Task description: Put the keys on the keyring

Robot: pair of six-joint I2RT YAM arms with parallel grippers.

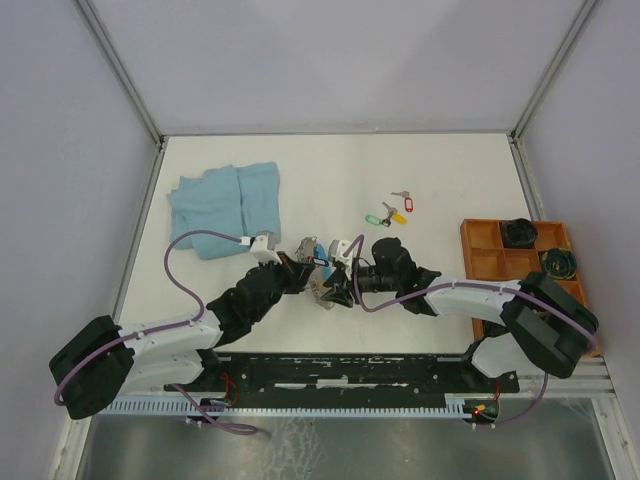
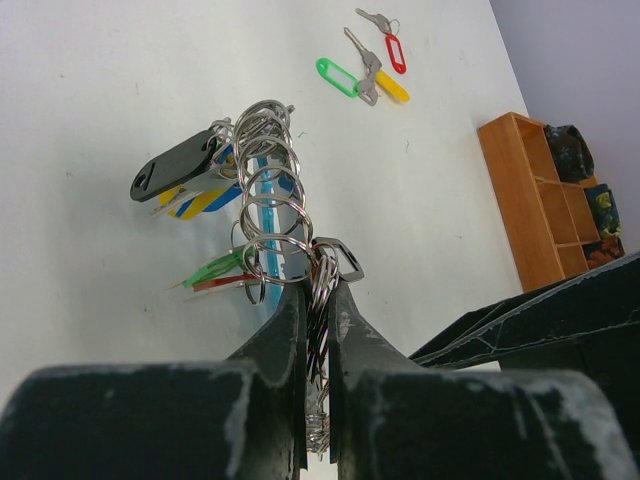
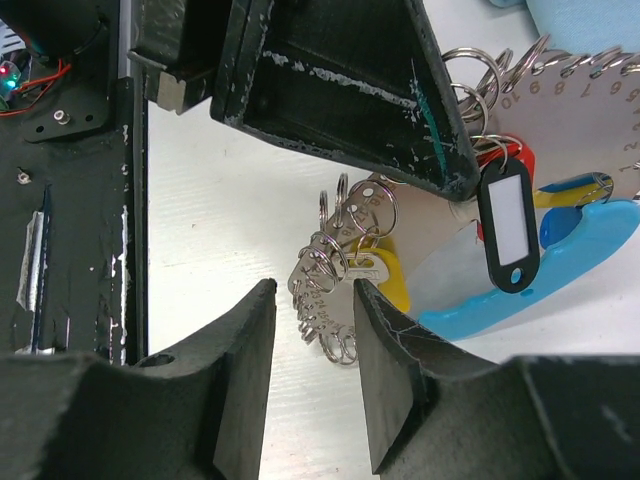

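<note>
The keyring (image 2: 268, 190) is a numbered metal plate carrying many split rings and black, blue, green and red tags. My left gripper (image 2: 318, 288) is shut on its edge and holds it above the table; it also shows in the top view (image 1: 300, 268). My right gripper (image 3: 310, 292) is open, and its jaws straddle the plate's ring-lined end (image 3: 325, 285) without touching it. A yellow-tagged key (image 3: 384, 274) hangs there. Three loose keys lie farther back: green tag (image 1: 373, 220), yellow tag (image 1: 398, 216) and red tag (image 1: 407, 203). They also show in the left wrist view (image 2: 337, 76).
A blue cloth (image 1: 225, 205) lies at the back left. An orange compartment tray (image 1: 490, 250) with dark items stands at the right edge, and also shows in the left wrist view (image 2: 530, 200). Both arms meet near the table's middle front.
</note>
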